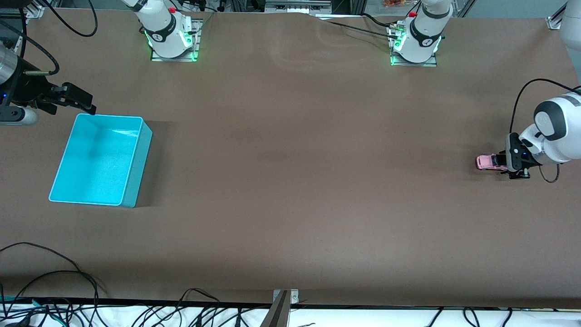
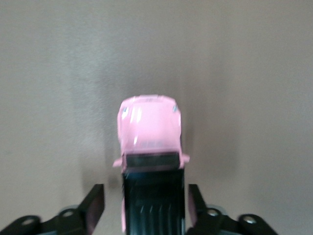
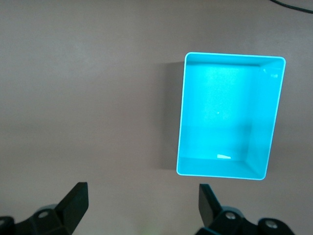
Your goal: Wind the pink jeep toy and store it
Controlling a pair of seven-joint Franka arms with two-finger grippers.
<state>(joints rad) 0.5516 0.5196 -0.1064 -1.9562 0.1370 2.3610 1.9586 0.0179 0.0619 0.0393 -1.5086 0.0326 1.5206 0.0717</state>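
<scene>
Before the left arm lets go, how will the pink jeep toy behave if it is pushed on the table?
The pink jeep toy stands on its wheels on the flat brown table, so it will probably roll rather than slide. It looks tiny and boxy, likely light and stiff. The left tool straddles its black rear, fingers slightly apart from it, so a nudge may send it away.

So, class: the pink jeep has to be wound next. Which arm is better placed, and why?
Left. The left gripper is down at the pink jeep toy, fingers either side of its rear. The right gripper waits open beside the turquoise bin.
</scene>
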